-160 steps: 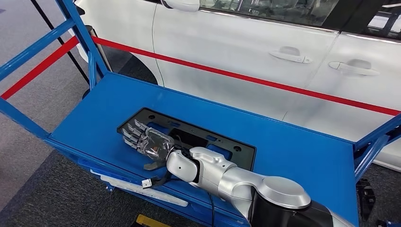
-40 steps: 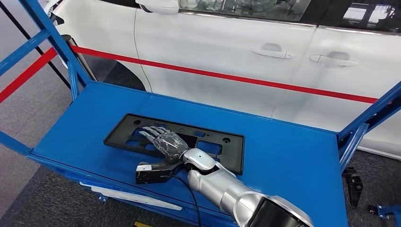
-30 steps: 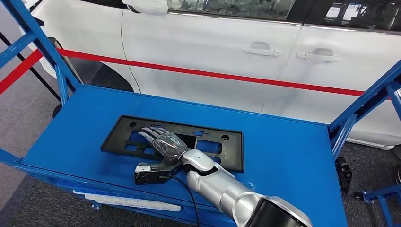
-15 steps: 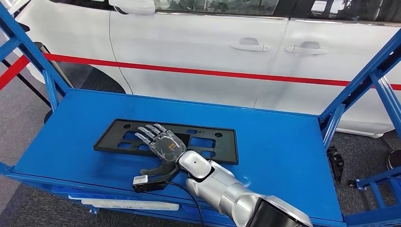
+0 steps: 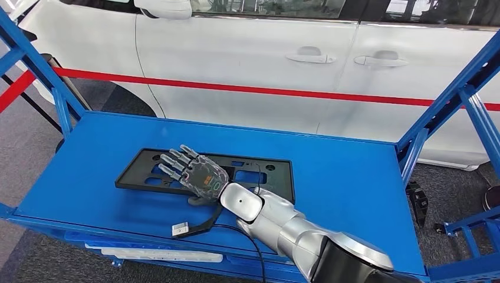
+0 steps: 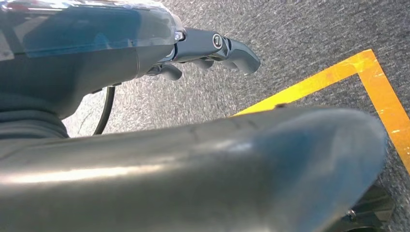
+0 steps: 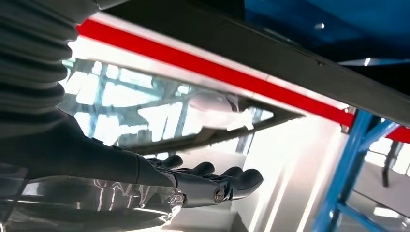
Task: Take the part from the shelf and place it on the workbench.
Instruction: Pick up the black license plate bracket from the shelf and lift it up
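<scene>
The head view looks forward and down from high on the robot onto the blue shelf [image 5: 354, 177], at middling range, with the white car [image 5: 265, 65] just behind the shelf; the right wrist view sits very low and close behind the right hand [image 7: 212, 186], near the shelf's surface, looking out toward that same car and the red tape in front of it, which the head view shares; the left wrist view sits close behind the left hand [image 6: 212, 48], away from the shelf, facing down at grey carpet [image 6: 300, 38] with a yellow line [image 6: 338, 77].
</scene>
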Available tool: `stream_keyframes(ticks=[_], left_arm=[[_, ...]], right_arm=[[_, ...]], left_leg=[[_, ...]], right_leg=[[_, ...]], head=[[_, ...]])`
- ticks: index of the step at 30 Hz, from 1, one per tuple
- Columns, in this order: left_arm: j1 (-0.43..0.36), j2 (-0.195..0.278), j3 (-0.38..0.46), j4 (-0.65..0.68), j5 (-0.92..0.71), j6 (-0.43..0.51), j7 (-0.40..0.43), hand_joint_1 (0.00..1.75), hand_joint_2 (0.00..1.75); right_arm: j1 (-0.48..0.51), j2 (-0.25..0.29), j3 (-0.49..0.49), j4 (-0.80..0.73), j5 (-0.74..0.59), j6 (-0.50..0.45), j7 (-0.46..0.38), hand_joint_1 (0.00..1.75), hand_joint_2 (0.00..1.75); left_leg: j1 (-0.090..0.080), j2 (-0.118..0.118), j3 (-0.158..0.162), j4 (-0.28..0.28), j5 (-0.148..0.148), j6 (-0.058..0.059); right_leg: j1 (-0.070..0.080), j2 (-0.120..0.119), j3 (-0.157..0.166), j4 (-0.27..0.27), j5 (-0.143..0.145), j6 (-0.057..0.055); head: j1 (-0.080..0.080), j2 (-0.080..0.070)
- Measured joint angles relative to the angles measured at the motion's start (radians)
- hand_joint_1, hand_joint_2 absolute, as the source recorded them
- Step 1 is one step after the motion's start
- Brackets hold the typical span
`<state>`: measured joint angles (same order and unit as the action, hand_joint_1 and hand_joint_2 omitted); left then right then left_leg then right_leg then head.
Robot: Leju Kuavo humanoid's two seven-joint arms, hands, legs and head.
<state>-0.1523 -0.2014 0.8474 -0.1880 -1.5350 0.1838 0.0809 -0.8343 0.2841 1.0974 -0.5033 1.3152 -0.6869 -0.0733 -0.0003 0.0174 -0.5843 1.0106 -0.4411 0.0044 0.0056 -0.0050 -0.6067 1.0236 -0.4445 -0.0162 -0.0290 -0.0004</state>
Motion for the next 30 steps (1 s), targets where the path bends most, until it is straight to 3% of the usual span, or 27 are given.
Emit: stream_keyframes(ticks=[6,7,10,11,14,18,22,29,30], left_arm=[[-0.006,0.000,-0.008,0.000,-0.009,-0.001,0.004,0.00,0.00],[-0.007,0.000,-0.008,0.000,-0.008,-0.001,0.004,0.00,0.00],[-0.009,0.000,-0.008,0.000,-0.006,-0.001,0.004,0.00,0.00],[-0.009,0.000,-0.007,0.000,-0.005,-0.001,0.004,0.00,0.00],[-0.010,0.000,-0.007,0.000,-0.002,-0.001,0.004,0.00,0.00],[-0.011,0.000,-0.008,0.000,-0.002,-0.001,0.005,0.00,0.00],[-0.012,-0.001,-0.008,0.000,-0.002,-0.001,0.005,0.00,0.00],[-0.013,-0.002,-0.008,0.000,-0.008,-0.001,0.005,0.00,0.00],[-0.013,-0.002,-0.008,0.000,-0.008,-0.002,0.005,0.00,0.00]], right_arm=[[0.028,-0.033,0.011,-0.096,0.218,-0.004,0.096,0.02,1.75],[0.031,-0.036,0.015,-0.104,0.227,-0.004,0.118,0.24,1.75],[0.033,-0.041,0.032,-0.117,0.230,-0.004,0.172,1.20,1.75],[0.033,-0.042,0.040,-0.118,0.230,-0.004,0.191,1.14,1.75],[0.032,-0.045,0.076,-0.129,0.231,-0.004,0.265,0.70,1.75],[0.026,-0.055,0.139,-0.151,0.231,-0.004,0.337,0.70,1.75],[0.023,-0.061,0.173,-0.162,0.231,-0.004,0.348,0.00,1.75],[0.011,-0.065,0.222,-0.161,0.231,-0.004,0.380,0.00,1.75],[0.009,-0.065,0.227,-0.158,0.231,-0.004,0.382,0.42,1.75]], left_leg=[[0.000,0.000,-0.001,0.001,0.000,0.000],[0.000,0.000,-0.001,0.001,0.000,0.000],[0.000,0.000,-0.001,0.001,0.000,0.001],[0.000,0.000,-0.001,0.002,0.000,0.001],[0.000,0.000,-0.001,0.002,0.000,0.001],[0.000,0.000,-0.001,0.002,0.000,0.001],[0.000,0.000,-0.001,0.002,0.000,0.001],[0.000,0.000,-0.002,0.002,0.000,0.001],[0.000,0.000,-0.002,0.002,0.000,0.001]], right_leg=[[-0.002,0.000,0.000,0.000,0.000,0.000],[-0.002,0.000,0.000,0.000,0.000,0.000],[-0.002,0.000,0.000,0.000,0.000,0.001],[-0.002,0.000,0.000,0.000,0.000,0.001],[-0.002,0.000,0.000,0.000,0.000,0.001],[-0.002,0.000,0.000,0.000,0.000,0.001],[-0.002,0.000,0.000,0.000,0.000,0.001],[-0.002,0.000,0.000,0.000,0.000,0.001],[-0.002,0.000,0.000,0.000,0.001,0.001]], head=[[0.000,0.000],[0.000,0.000],[0.000,0.000],[0.000,0.000],[0.000,0.000],[0.000,0.000],[0.000,0.000],[0.000,0.000],[0.000,0.000]])
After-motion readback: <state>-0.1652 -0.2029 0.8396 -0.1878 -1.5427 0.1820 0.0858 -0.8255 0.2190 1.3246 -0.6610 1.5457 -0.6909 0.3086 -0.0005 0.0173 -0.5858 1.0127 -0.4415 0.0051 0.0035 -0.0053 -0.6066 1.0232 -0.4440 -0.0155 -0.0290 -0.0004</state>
